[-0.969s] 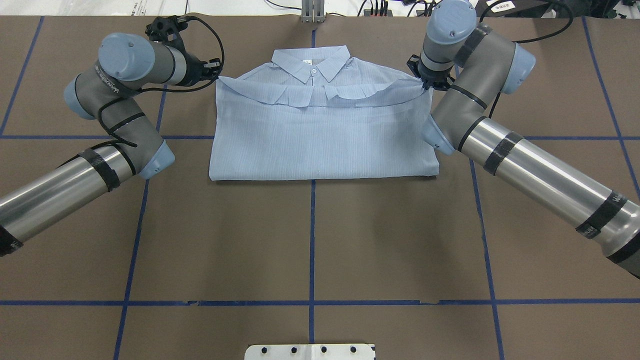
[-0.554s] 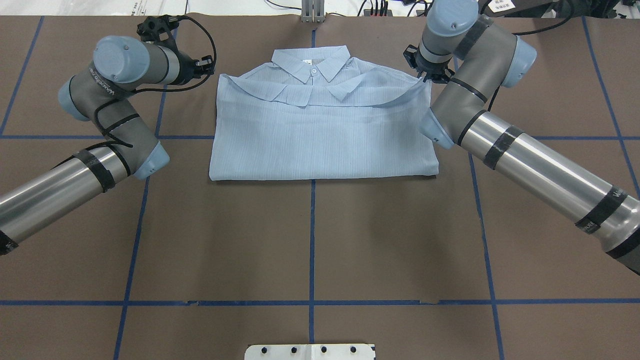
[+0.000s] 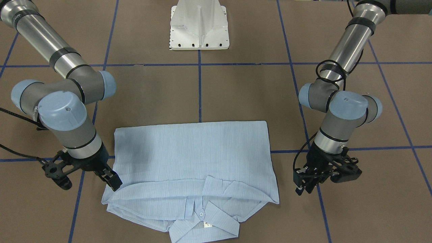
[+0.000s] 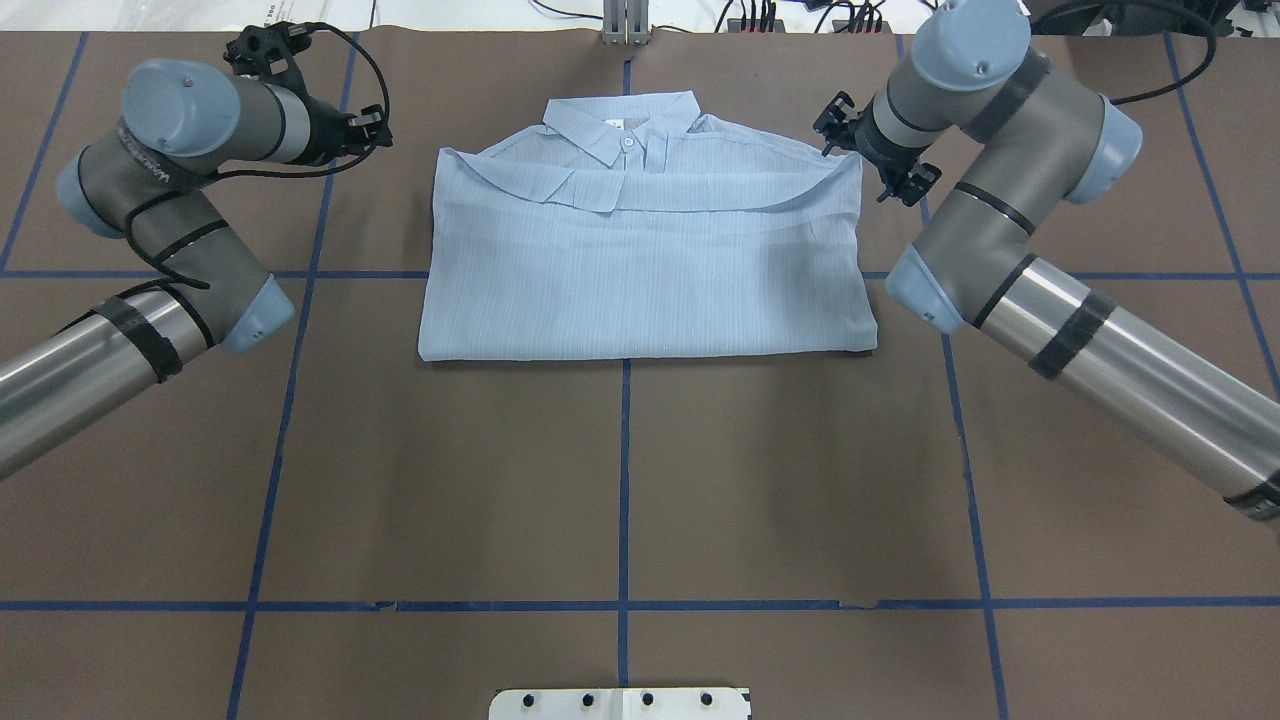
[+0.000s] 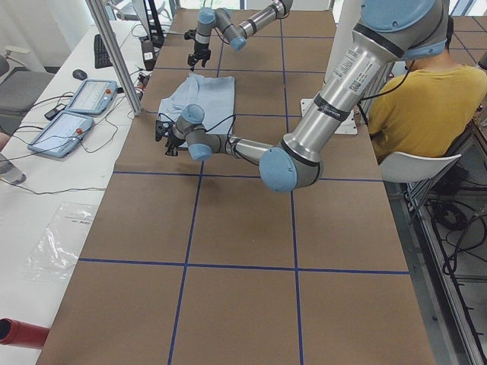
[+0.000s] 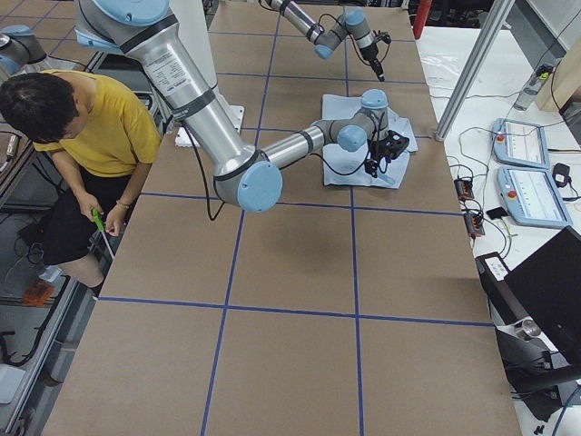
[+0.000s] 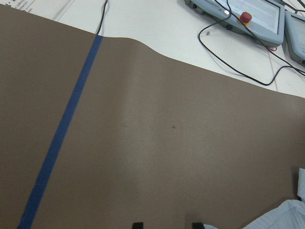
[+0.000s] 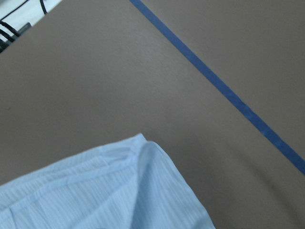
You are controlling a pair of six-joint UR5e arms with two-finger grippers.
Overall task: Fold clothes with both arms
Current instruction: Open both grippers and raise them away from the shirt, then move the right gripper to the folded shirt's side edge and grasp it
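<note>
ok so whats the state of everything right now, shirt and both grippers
shirt: folded, lying flat on the table, top button done up, not held
left gripper: open, empty, apart from the shirt
right gripper: looks open, empty, right beside the shirt's corner
</note>
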